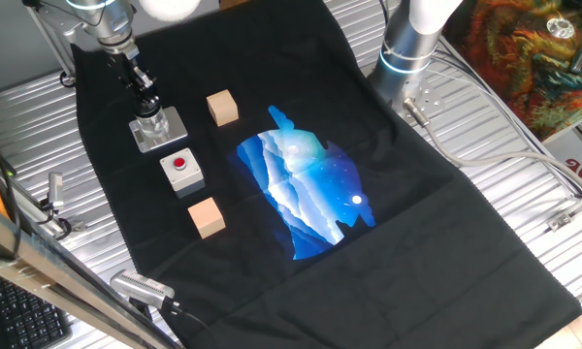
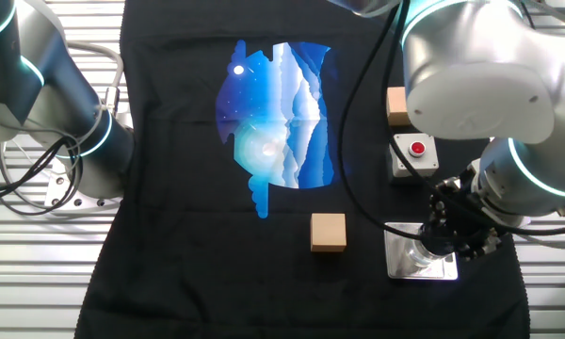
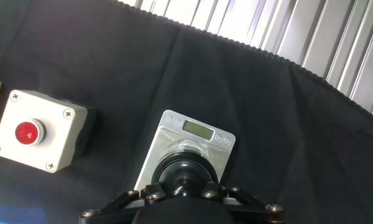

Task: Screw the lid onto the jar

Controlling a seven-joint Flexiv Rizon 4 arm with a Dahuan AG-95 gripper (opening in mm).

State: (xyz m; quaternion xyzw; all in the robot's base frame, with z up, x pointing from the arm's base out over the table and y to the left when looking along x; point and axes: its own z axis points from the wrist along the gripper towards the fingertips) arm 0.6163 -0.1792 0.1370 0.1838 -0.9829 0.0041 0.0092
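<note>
The jar (image 1: pixel 154 124) is a small pale cylinder on a grey square base plate (image 1: pixel 171 134) at the far left of the black cloth. It also shows in the other fixed view (image 2: pixel 420 252). In the hand view the black lid (image 3: pixel 185 169) sits on top of the jar, over the plate (image 3: pixel 174 134). My gripper (image 1: pixel 147 101) stands straight above the jar, and its jaws are closed round the lid (image 3: pixel 185 182). The fingertips show at the bottom of the hand view.
A grey box with a red button (image 1: pixel 181 170) sits just in front of the jar. One wooden cube (image 1: pixel 222 108) is beside the jar, another (image 1: pixel 206 216) nearer the front. A blue print (image 1: pixel 306 179) covers the cloth's middle. A second arm's base (image 1: pixel 407 48) stands at the back.
</note>
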